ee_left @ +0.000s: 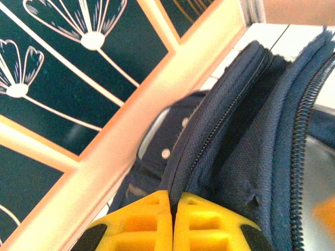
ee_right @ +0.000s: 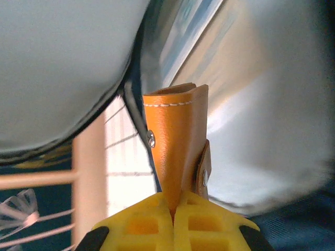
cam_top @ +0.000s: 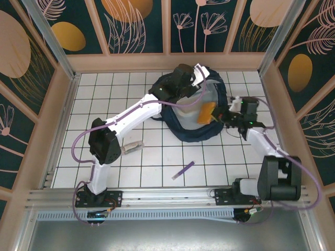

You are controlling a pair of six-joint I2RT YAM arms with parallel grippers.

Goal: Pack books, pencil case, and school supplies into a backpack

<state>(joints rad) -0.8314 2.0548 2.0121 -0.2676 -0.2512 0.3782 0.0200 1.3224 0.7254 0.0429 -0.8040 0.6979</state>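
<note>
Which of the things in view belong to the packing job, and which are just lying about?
Belong to the job:
- backpack, rim pinched in the left pincer
- orange leather case, gripped by the right pincer
- purple pen, loose on the tiled table
- small clear packet, also loose

Just surroundings:
- patterned wall panels
- metal front rail

Your left arm (cam_top: 133,116) stretches far forward and across to the right. Your left gripper (ee_left: 172,209) is squeezed tight. Your right arm (cam_top: 261,144) bends and leans left. Your right gripper (ee_right: 172,209) is squeezed tight too.
</note>
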